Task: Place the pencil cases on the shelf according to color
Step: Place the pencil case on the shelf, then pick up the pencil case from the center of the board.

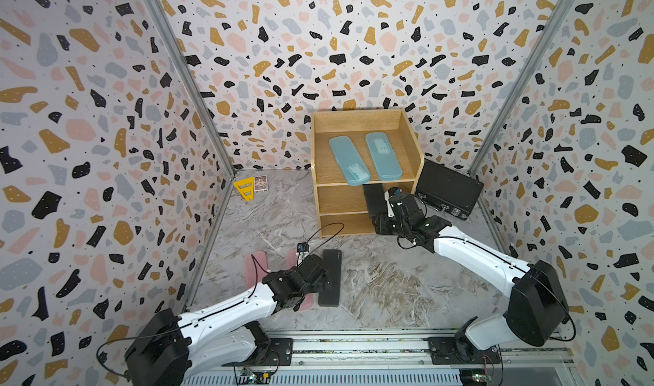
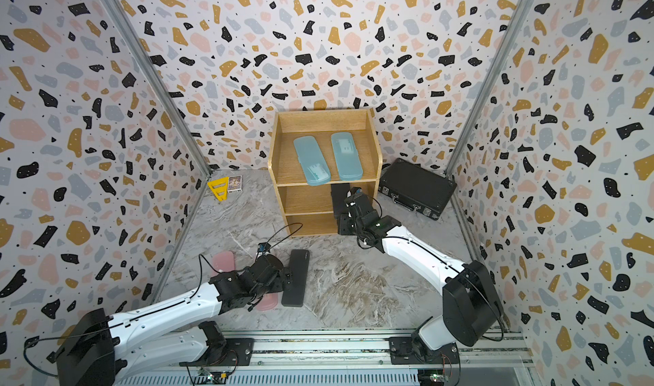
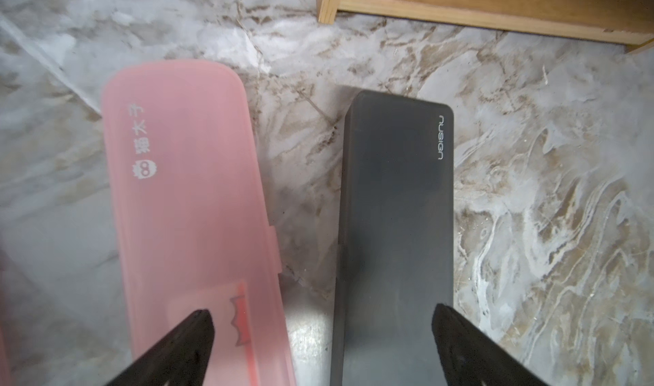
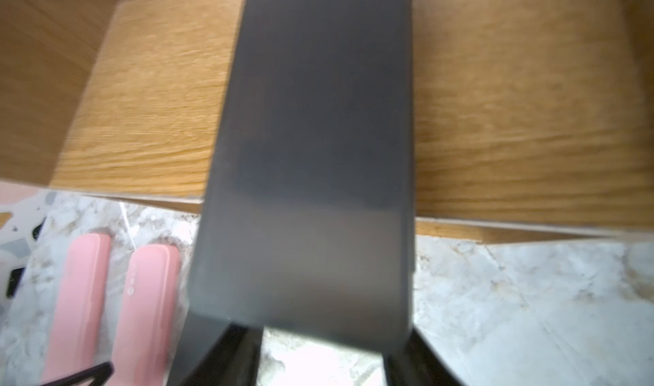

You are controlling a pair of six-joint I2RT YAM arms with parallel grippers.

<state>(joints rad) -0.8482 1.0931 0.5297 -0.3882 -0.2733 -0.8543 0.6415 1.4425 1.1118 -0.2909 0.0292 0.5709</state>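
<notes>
To keep colours apart, the right gripper (image 4: 320, 334) straddled a black pencil case (image 4: 311, 136) on the shelf's (image 1: 336, 200) middle tier, below the teal cases (image 1: 383, 156), its pinch impossible to judge, while the left gripper (image 3: 322, 326) hung spread above the second black case (image 3: 396, 207).

Both top views bright, even; light from overhead, shadows faint and soft. I see wall (image 1: 88, 154) pattern stretch and bow toward edges. Left wrist view: floor (image 3: 531, 189) crisp, white glare patch beside pink case (image 3: 184, 207), left gripper (image 3: 322, 310) tips blurred. Right wrist view: shelf (image 4: 513, 118) grain smeared, black case (image 4: 308, 154) soft, floor glare blown out.
</notes>
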